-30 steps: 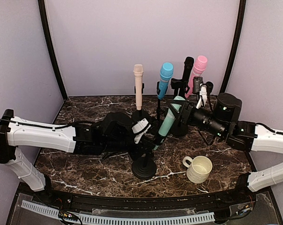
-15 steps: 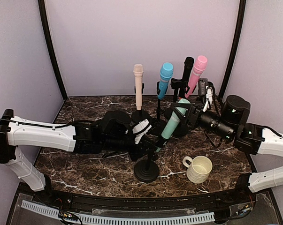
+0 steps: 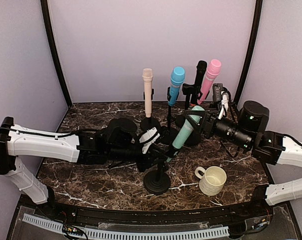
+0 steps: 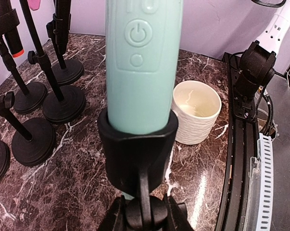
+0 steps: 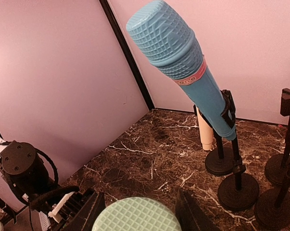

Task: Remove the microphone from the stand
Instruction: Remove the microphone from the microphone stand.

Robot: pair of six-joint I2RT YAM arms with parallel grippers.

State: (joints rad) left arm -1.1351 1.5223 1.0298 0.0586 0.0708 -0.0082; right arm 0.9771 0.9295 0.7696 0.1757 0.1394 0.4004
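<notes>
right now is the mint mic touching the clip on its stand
Touching. The left wrist view shows the mint microphone seated in the black clip, which wraps snugly around its lower body with no gap.

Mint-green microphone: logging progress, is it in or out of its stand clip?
In: the mint-green plastic microphone sits inside the black stand clip, left wrist view.

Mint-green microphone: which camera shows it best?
The top camera: it shows the full length of the mint-green microphone, tilted in its stand. The left wrist view shows only its buttoned body in the clip; the right wrist view, just its head.
</notes>
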